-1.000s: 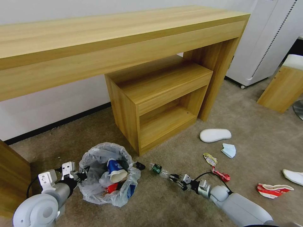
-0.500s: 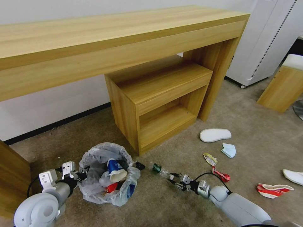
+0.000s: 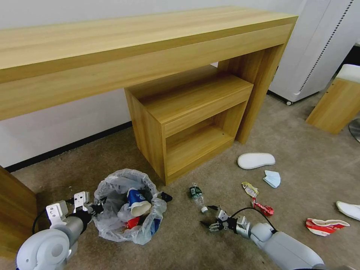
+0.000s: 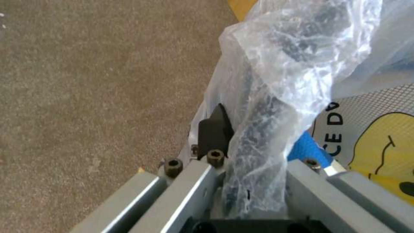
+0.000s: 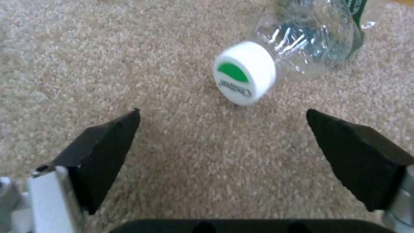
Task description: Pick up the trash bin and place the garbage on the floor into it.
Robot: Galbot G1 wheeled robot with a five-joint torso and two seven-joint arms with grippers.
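Observation:
The trash bin [image 3: 127, 210], lined with a crinkled clear bag, is at the lower left with a blue-white paper cup [image 3: 137, 202] inside. My left gripper [image 3: 98, 208] is shut on its rim and bag [image 4: 267, 106]. A small clear bottle [image 3: 196, 194] lies on the floor [image 3: 180, 240], its white cap [image 5: 244, 72] pointing at my right gripper [image 3: 210, 219]. That gripper [image 5: 222, 111] is open just short of the cap, touching nothing. More garbage lies to the right: a white slipper [image 3: 256, 160], a face mask [image 3: 272, 178], a candy wrapper [image 3: 249, 189], a red wrapper [image 3: 262, 207], a red-white bowl [image 3: 326, 226].
A long wooden desk [image 3: 150, 45] spans the back, with a low open cabinet [image 3: 187, 112] under it beside the bin. A white appliance [image 3: 318, 48] and a wooden stool [image 3: 337, 101] stand at the right. A second slipper [image 3: 348, 210] lies at the right edge.
The bottle has swung round and rolled a little to the right, its cap now facing my right gripper. That gripper has drawn back slightly and opened wider. Left arm and bin unchanged.

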